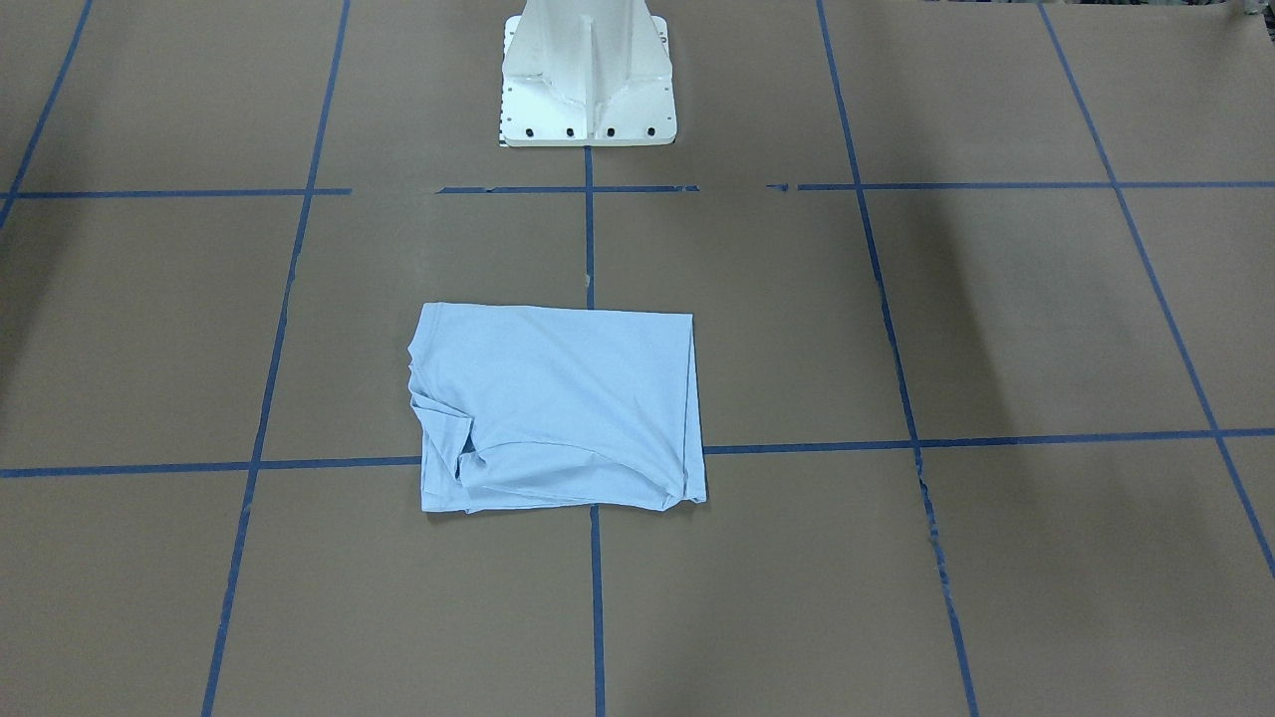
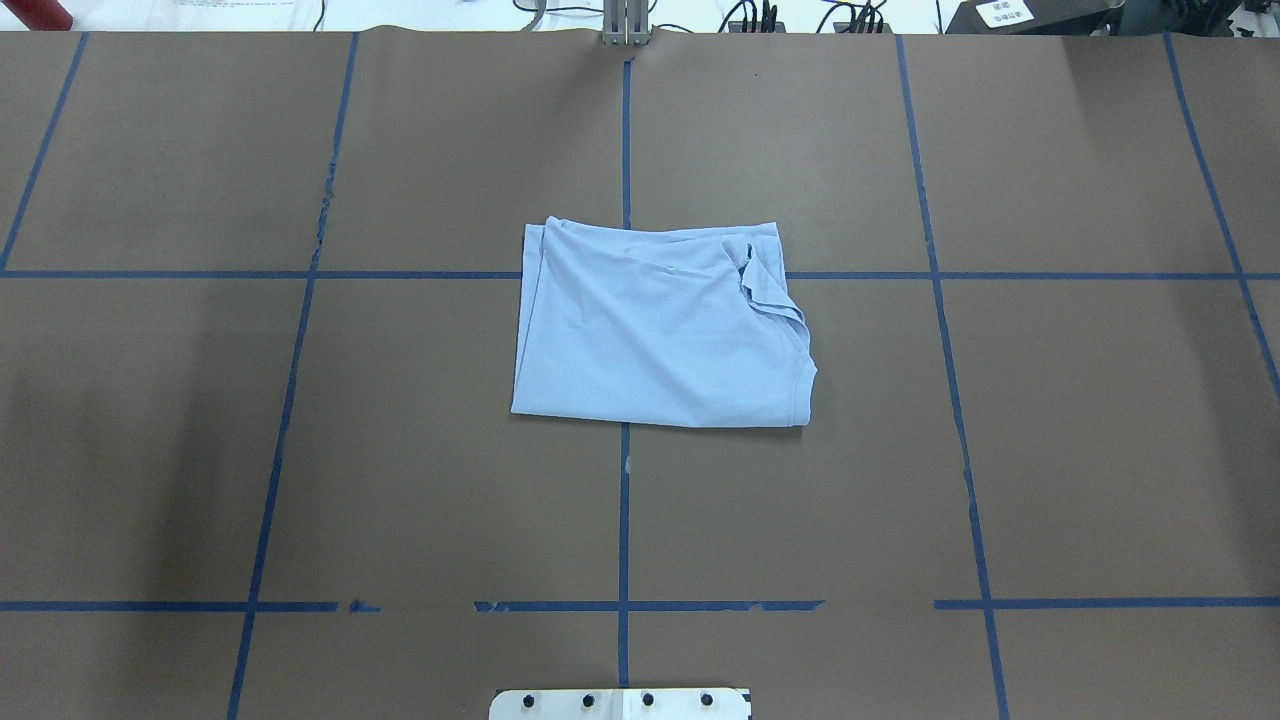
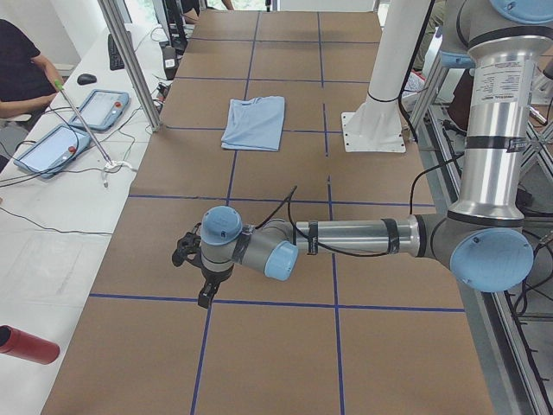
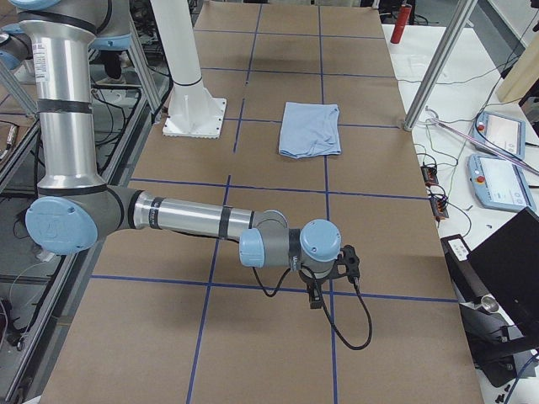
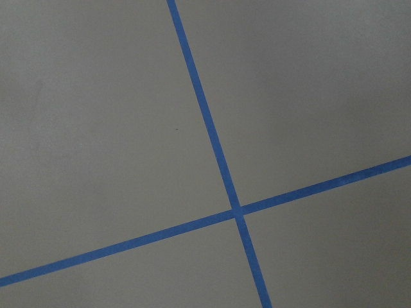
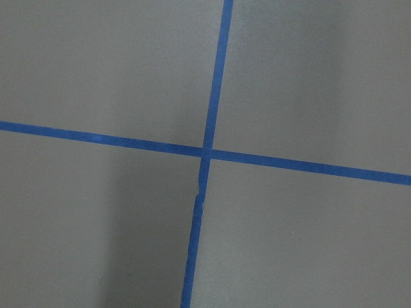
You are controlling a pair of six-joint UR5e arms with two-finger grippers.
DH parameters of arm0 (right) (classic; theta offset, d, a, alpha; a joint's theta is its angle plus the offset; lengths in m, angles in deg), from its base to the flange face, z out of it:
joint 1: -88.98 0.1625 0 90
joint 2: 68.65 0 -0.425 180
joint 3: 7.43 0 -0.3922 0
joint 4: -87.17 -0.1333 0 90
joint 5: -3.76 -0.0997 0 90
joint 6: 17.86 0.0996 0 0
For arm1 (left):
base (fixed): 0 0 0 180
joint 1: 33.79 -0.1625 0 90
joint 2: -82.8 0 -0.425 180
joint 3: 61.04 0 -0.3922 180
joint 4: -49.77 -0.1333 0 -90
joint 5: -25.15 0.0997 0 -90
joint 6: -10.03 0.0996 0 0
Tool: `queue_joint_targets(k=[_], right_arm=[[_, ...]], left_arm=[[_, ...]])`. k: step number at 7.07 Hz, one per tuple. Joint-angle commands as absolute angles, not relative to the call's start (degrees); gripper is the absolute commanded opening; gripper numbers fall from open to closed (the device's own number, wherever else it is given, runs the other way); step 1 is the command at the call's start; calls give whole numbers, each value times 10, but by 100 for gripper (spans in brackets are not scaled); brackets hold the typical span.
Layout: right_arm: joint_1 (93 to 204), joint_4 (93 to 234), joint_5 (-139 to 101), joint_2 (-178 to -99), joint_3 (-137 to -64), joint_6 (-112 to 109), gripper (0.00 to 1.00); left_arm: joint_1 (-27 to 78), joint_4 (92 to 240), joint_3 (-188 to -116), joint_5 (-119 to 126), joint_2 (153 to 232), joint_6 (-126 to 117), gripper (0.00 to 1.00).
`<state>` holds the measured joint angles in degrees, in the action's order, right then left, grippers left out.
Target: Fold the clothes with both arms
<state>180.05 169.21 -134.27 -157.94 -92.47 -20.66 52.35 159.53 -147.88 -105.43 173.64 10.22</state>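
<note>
Exterior left: left tool (image 3: 206, 296) above the table, too small to judge whether open

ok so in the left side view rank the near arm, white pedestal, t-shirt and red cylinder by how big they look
1. left arm, nearest the camera, which inflates it
2. white pedestal
3. T-shirt
4. red cylinder, cut off by the frame edge, so its place is unsure

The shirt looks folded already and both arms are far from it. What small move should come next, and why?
Probably bring the right gripper in toward the T-shirt: it is a compact rectangle, but its edge on the robot's right lies bunched, and that gripper hangs far off over the table.
</note>
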Motion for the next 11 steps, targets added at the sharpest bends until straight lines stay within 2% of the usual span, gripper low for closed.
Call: queue_joint_targets(k=[1,3,5,8,11], right_arm=[[1805,1789,-1346,-1582,-989,-176,100],[1805,1810,-1380,-1594,-1000,-172,100],[1805,1800,-1377,-1598,-1003,-101,100],[1805,1717,-1369,-1627,-980,-96,100],[1803,1715,-1364,-1623,-980,-95,100]], left_arm=[[523,1435,-1555,-1058,1732,109,100],[522,1441,-1541,-1059,1725,111,100],[521,1513,-1490,-1060,1726,110,100],[522,1509,-1496,-1060,1726,109,100],[521,1508,-1495,-1088,1726,99,100]])
